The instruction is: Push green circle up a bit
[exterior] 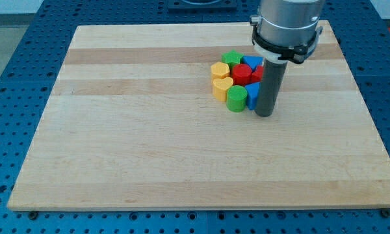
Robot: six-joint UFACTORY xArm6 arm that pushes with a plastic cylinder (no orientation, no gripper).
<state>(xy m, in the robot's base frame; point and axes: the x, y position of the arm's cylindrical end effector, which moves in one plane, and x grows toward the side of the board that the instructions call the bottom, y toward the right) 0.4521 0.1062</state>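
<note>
At the view's left you see only bare board: a pale wooden board [149,143] with lengthwise grain and a few darker strips, lying on a blue perforated table [26,58] studded with rows of small holes.

Moving right, you reach a tight cluster of small, matte blocks set toward the view's top right of the board. Its left edge is two yellow pieces: a yellow block [219,69] with flat facets, perhaps a hexagon, and just below it a yellow heart-shaped block [221,88] with a rounded outline. Next comes the green circle [236,98], a short cylinder with a flat round top, standing at the bottom edge of the cluster and touching the yellow heart on its left. Above it sits a red block [241,73], its outline hard to make out, and at the top of the cluster a second green block [231,58] with an irregular, notched shape. To its right is a blue block [252,62] showing a triangular top.

Another blue block [252,94] stands just right of the green circle, partly hidden by the rod. My tip [264,114] rests on the board just right of that blue piece, near the green circle's lower right without touching it. The rod is a smooth dark grey cylinder under a wide metal collar; it has no hand to open or close.
</note>
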